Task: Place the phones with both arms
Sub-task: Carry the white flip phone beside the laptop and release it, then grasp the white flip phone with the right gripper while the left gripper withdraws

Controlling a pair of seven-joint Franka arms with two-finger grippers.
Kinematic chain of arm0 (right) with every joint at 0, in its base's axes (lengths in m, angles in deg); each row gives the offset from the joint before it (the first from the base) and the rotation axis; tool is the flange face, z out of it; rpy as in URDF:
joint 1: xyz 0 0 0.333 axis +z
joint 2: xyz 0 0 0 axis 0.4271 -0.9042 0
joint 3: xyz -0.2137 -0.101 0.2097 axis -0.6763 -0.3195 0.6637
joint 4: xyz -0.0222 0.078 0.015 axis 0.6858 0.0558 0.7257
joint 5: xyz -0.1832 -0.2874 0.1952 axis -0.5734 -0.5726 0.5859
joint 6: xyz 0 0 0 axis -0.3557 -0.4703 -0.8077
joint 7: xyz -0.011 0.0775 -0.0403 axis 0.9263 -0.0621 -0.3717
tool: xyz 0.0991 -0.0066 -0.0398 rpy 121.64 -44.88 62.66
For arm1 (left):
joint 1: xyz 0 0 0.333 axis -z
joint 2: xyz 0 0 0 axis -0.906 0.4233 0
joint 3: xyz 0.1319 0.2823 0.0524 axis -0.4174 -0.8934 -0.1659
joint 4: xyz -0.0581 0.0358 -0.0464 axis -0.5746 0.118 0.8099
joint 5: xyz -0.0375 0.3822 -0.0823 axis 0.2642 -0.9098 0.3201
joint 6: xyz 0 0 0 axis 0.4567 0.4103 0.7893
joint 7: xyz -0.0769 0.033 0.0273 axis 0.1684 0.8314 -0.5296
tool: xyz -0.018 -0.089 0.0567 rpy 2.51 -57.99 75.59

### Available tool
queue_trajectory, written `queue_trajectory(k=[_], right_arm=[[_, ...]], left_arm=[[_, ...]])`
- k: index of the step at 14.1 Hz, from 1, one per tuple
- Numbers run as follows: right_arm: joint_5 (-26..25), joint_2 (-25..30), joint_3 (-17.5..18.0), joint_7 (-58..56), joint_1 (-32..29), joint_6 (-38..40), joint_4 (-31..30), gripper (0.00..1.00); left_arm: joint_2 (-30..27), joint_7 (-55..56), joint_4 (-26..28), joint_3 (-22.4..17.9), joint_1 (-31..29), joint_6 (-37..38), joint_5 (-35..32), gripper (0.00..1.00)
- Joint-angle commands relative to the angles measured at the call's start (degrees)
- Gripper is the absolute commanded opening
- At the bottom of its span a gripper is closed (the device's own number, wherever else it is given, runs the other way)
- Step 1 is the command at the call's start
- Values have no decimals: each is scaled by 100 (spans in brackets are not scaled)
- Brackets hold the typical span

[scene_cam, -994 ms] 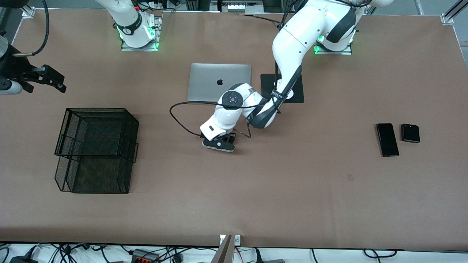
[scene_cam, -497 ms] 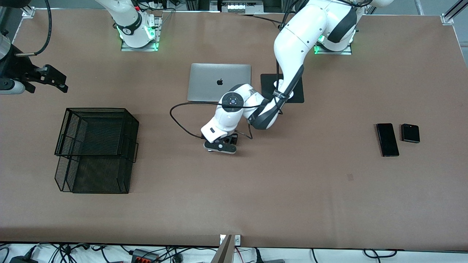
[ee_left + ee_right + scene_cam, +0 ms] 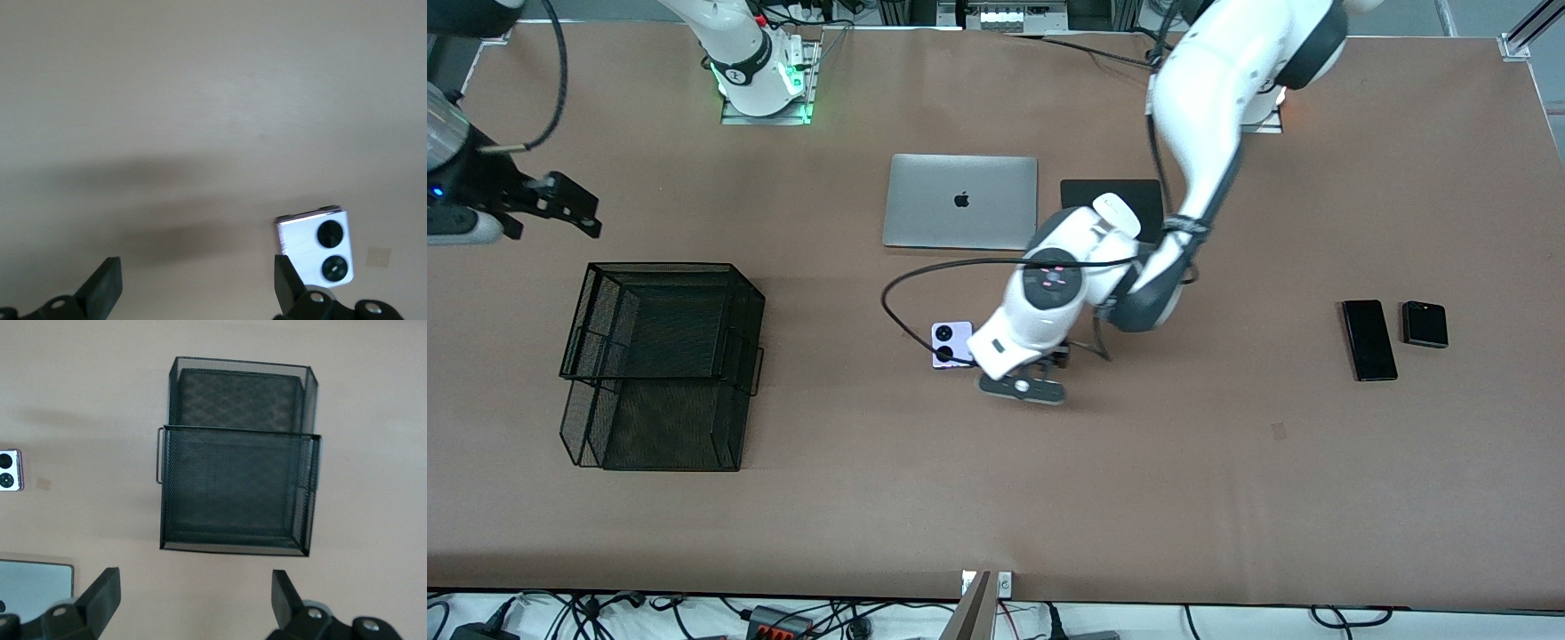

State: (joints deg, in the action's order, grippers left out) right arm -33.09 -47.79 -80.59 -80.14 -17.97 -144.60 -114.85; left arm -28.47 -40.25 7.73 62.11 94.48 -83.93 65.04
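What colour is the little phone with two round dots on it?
The little phone is light lavender, and its two dots are black. It shows best in the left wrist view.

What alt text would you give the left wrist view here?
The lavender phone lies flat on the brown table, two black camera circles up. The left gripper, jaws open and empty, hangs above the table with the phone beside one fingertip, outside the gap.

lavender phone [image 3: 951,343], two black circles | silver laptop [image 3: 960,201] | black mesh basket [image 3: 661,360] | brownish, perhaps tan, table [image 3: 1227,489]
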Motion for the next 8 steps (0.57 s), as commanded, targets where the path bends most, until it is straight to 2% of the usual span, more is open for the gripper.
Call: queue_trajectory(k=[1,6,8], right_arm=[[58,-343,-13,34,357,-288,-1,100],[111,-1160,-13,43,1235,-675,78,100],[138,-1441,-13,260,1658,-1009,130,100]], left_arm=[[-582,-163,157,110,-507,610,146,100],[-927,-198,227,93,-1499,1657,190,100],[-918,-643,253,84,-1887,2034,190,100]])
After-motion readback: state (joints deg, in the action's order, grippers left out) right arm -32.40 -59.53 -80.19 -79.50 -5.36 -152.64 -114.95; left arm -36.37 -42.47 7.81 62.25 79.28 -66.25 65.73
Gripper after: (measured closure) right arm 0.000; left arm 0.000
